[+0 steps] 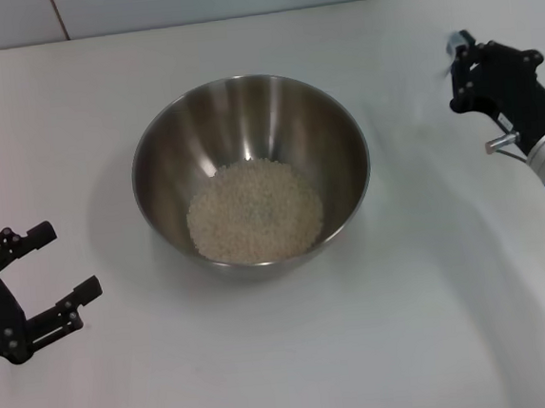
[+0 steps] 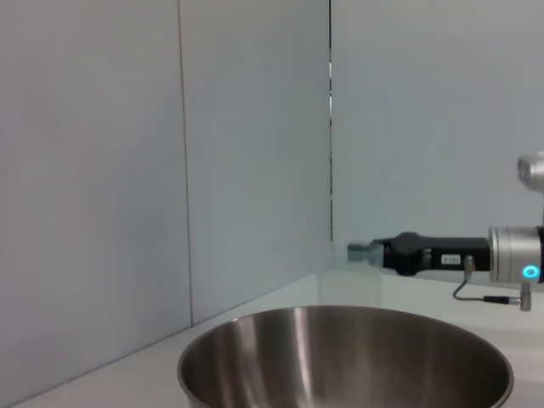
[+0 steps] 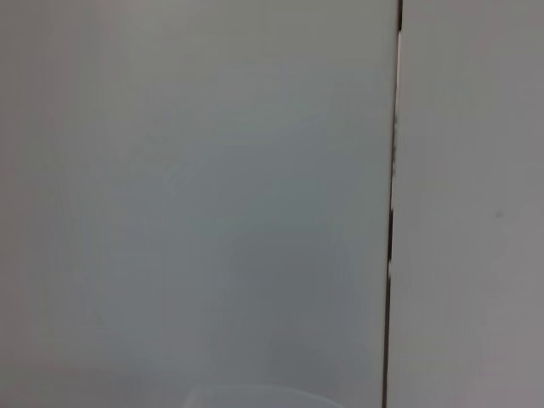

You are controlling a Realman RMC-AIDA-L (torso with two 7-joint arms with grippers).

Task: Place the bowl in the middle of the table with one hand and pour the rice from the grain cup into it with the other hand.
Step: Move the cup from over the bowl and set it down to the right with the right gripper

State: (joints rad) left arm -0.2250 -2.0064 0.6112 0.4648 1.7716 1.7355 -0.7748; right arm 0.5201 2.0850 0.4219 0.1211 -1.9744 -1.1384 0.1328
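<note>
The right gripper (image 1: 459, 64) sits at the far right of the table (image 1: 436, 323), well apart from the bowl (image 1: 337, 127); its fingers are closed on a cup. In the left wrist view the clear grain cup (image 2: 351, 274) is held upright above the tabletop in that gripper, faint against the wall (image 2: 255, 127) and looking empty. The left gripper (image 1: 47, 265) rests at the near left, its two black fingers (image 1: 78, 297) spread wide and holding nothing, near the bowl but not touching it. The bowl, shiny brushed steel with a thin rim, stands in the middle of the table, and the rice (image 1: 254, 211) lies as a pale granular heap on its bottom, leaving the sloped sides bare. White tabletop lies open all round the bowl, widest toward the near right corner; the far edge meets the panelled wall. A small label on the right arm (image 2: 450, 258) is too small to read.
</note>
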